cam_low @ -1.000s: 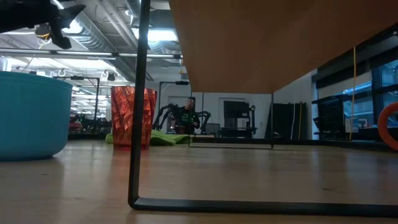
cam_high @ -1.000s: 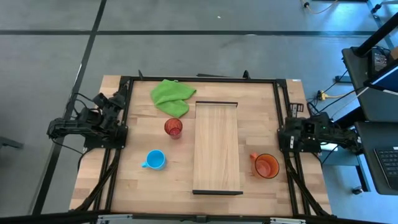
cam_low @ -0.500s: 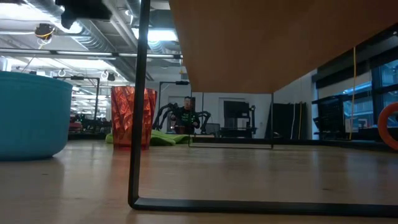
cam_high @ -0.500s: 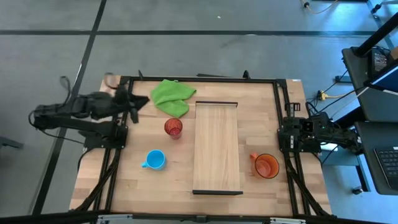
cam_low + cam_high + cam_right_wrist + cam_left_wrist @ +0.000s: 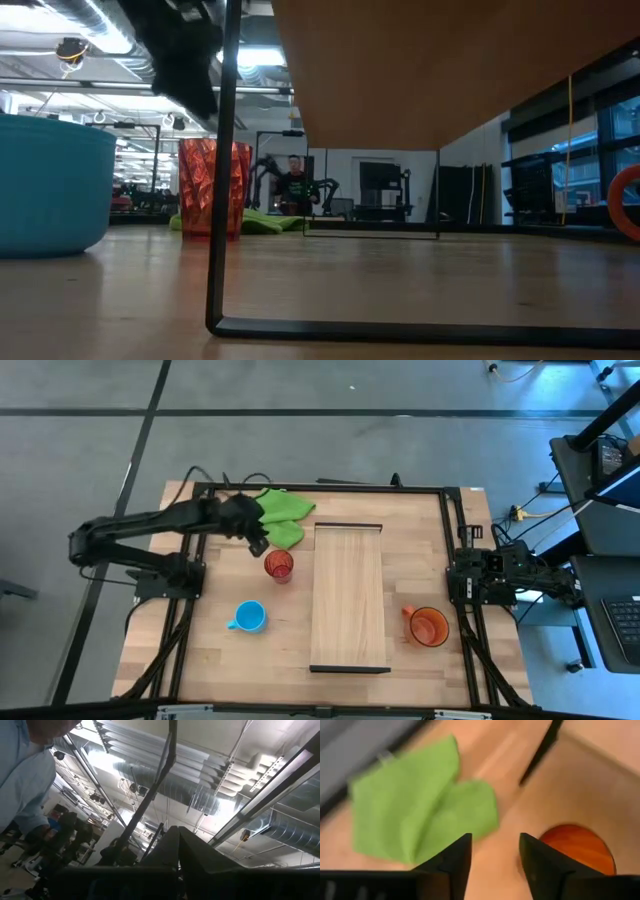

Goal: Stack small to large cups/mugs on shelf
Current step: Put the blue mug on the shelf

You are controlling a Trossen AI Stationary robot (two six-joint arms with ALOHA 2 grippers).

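Note:
The translucent red ribbed cup (image 5: 279, 566) stands upright on the table left of the shelf (image 5: 349, 597); it also shows in the low view (image 5: 213, 188) and the left wrist view (image 5: 576, 848). The light-blue mug (image 5: 248, 617) stands nearer on the left, and the orange mug (image 5: 428, 627) stands right of the shelf. My left gripper (image 5: 257, 544) is open and empty, hovering just far-left of the red cup, by the green cloth; its fingers show in the left wrist view (image 5: 492, 860). My right gripper (image 5: 177, 837) is shut and parked at the table's right edge, pointing up.
A crumpled green cloth (image 5: 278, 515) lies on the table at the far side, left of the shelf's far end; it also shows in the left wrist view (image 5: 420, 825). A black frame (image 5: 320, 487) runs round the tabletop. A person's sleeve (image 5: 25, 785) shows in the right wrist view.
My left arm has swung out from its rest at the table's left edge, going toward the right edge and coming down toward the red cup. The cups, the cloth and the shelf have stayed put.

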